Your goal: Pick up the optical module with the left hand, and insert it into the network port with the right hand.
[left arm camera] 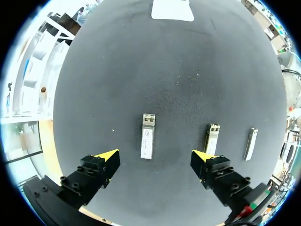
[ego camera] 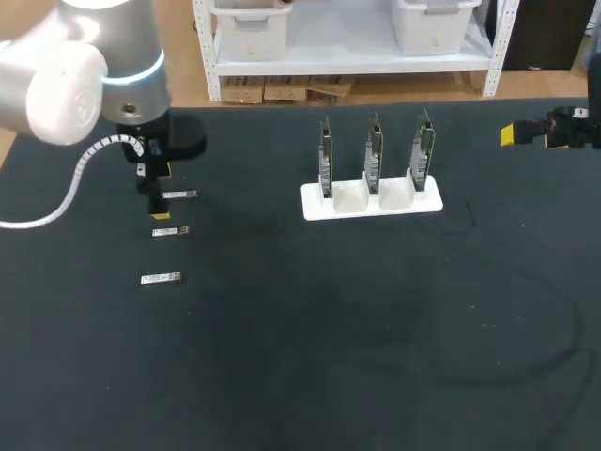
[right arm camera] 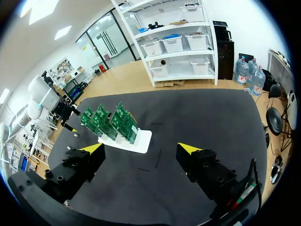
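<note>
Left end effector [left arm camera: 154, 157] hangs released above an optical module [left arm camera: 147, 136] — pick-up step; next, probably lower and clench.

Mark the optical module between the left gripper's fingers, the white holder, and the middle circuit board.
optical module [left arm camera: 147, 136], left wrist view, middle of its body.
white holder [ego camera: 432, 202], head view, right end of its base.
middle circuit board [ego camera: 374, 150], head view, upper half.

Table [ego camera: 376, 376]: covered in a black matte sheet that fills the head view from 3 through 6 to 9 o'clock. Its far edge runs straight across at 12 o'clock. A faint curved scuff [ego camera: 554, 329] marks the sheet at 4 o'clock. Pale specks [left arm camera: 188, 77] dot the sheet in the left wrist view. Light on the table is even and soft.
</note>
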Tool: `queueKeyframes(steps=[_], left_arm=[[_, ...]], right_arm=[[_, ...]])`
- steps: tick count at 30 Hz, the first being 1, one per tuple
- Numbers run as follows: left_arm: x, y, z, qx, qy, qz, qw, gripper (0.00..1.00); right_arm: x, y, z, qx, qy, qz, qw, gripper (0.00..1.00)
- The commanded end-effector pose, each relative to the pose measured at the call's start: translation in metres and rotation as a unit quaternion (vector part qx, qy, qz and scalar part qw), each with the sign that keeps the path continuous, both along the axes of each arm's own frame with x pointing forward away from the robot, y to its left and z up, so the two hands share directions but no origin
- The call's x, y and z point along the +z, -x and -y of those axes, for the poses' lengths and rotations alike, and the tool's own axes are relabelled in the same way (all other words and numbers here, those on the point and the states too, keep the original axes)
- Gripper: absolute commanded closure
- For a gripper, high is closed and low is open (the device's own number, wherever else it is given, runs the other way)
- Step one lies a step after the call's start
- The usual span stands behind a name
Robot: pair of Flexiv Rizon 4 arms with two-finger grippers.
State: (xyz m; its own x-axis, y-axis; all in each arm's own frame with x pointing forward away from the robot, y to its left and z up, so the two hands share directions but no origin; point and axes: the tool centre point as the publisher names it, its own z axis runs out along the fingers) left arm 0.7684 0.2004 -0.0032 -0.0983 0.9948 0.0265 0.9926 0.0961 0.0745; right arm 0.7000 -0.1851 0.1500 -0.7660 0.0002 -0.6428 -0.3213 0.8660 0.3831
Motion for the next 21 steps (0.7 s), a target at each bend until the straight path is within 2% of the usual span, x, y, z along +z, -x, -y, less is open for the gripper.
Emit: queueKeyframes(steps=[1,21], left_arm=[[-0.0039,-0.0058,0.0005,-0.004,0.002,-0.006,1.0,0.0],[-0.0127,-0.0115,0.0026,-0.002,0.009,-0.019,1.0,0.0]], right_arm=[[0.0,0.0,0.0,0.0,0.0,0.0,1.0,0.0],[0.0,0.0,0.0,0.0,0.0,0.0,1.0,0.0]])
